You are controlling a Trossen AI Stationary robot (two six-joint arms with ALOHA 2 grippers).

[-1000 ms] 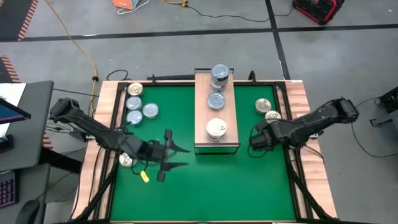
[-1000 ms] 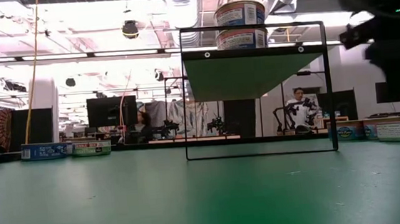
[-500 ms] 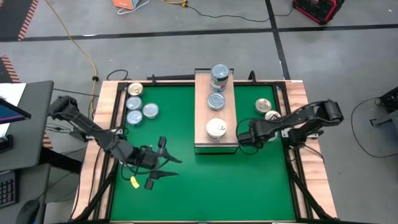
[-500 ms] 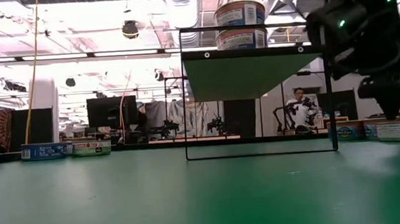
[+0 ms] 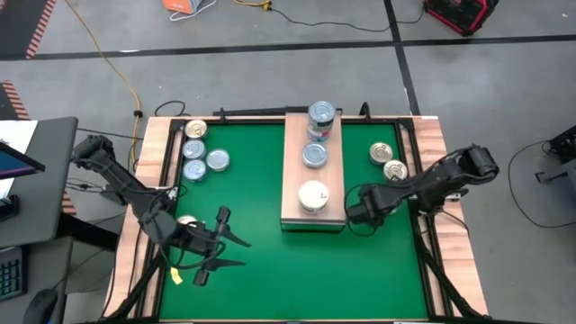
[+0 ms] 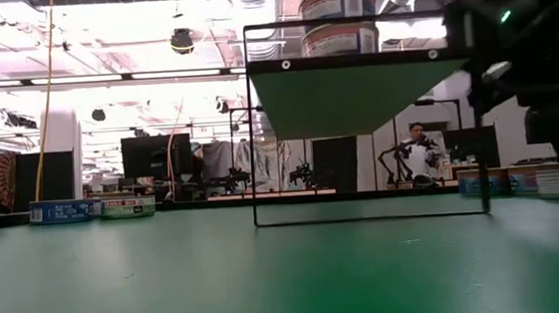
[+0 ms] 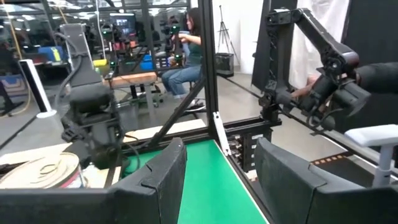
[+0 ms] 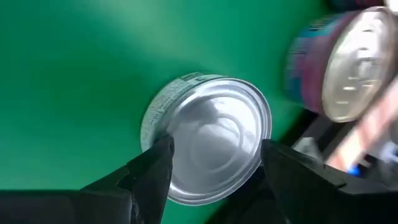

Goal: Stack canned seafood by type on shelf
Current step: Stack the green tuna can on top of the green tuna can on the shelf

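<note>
Since the earlier frame, the shelf [image 5: 313,171] has shifted slightly toward the bottom of the high view and now sits a little skewed, while its long axis runs from the top of the frame toward the bottom, near centre. Along its plank top stand 3 groups of canned seafood: a stack of blue-silver tins [image 5: 321,120] at the upper end, a single blue-silver tin [image 5: 314,155] in the middle and a white-topped tin [image 5: 312,196] at the lower end. In the low view the shelf frame [image 6: 365,120] now looms larger, with 2 stacked tins [image 6: 337,22] on top.

On the green mat [image 5: 288,270], 3 tins [image 5: 200,158] cluster at upper left with a gold-topped tin [image 5: 195,130] above them, and 2 gold-tan tins [image 5: 388,161] lie at upper right.

At the shelf's lower right corner, the right gripper [image 5: 353,214] has moved in closer; its wrist view shows a silver-topped tin [image 8: 208,138] lying flat on the mat between its spread fingers [image 8: 155,171], not clamped.

At lower left of the high view, the left gripper [image 5: 216,250] has moved a little further down the frame, fingers apart and empty, beside a tin [image 5: 185,221] near the mat's edge.
</note>
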